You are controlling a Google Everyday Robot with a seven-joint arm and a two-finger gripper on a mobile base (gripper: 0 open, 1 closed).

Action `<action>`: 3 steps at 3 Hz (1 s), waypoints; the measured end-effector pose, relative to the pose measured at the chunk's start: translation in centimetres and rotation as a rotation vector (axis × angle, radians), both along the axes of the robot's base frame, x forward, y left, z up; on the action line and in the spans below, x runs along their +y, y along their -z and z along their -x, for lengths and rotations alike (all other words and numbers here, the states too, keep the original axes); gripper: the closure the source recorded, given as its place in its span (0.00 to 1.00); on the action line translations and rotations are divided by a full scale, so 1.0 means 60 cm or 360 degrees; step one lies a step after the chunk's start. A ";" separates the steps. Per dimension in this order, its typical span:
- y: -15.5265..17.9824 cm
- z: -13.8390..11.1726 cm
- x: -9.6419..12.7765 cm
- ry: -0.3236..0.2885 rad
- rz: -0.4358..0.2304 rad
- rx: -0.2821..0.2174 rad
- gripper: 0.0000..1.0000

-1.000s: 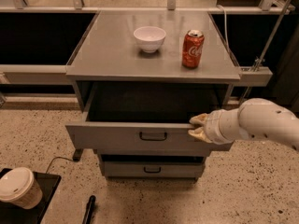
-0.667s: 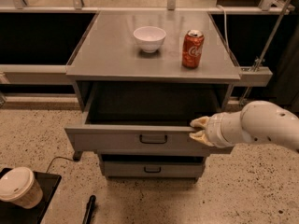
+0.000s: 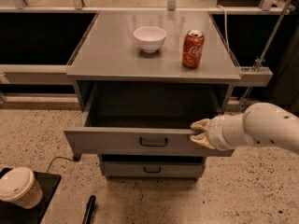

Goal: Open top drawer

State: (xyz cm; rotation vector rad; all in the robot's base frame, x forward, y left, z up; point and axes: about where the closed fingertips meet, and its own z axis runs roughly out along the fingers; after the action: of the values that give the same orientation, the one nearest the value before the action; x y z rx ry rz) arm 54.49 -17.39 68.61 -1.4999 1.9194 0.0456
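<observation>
While a lidded paper cup (image 3: 18, 186) sits on a dark tray (image 3: 49, 185) at the near left corner of the speckled floor, with a dark stick-like object (image 3: 88, 209) lying just right of it, the work itself is at the grey cabinet beyond. Low in that cabinet, a narrower lower drawer (image 3: 152, 169) is pushed in, its small handle facing near.

Above it, the top drawer (image 3: 117, 141) stands pulled well out toward the near side, its wide front clear of the cabinet body and a dark cavity open behind it. Its loop handle (image 3: 153, 142) at the centre is untouched. The gripper (image 3: 200, 133) comes in from the right on a white arm (image 3: 261, 127) and pinches the upper edge of the drawer front near its right end, one tan finger (image 3: 201, 124) over the lip and the other below it.

Farther back, on the cabinet top (image 3: 107, 59), a white bowl (image 3: 150, 38) stands left of a red soda can (image 3: 193, 48), apart and upright.

By my judgement the opening is largely done; what remains is at most a little more travel, then letting go.
</observation>
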 end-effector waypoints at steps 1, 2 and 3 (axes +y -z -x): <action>-0.005 0.000 0.000 0.0000 0.0000 0.0000 1.00; 0.000 0.018 -0.001 -0.0010 -0.0003 0.0020 1.00; -0.005 0.019 -0.001 -0.0010 -0.0004 0.0020 1.00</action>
State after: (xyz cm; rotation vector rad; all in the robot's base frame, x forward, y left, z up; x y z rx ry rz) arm 53.38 -17.44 68.89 -1.5078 1.9237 0.0602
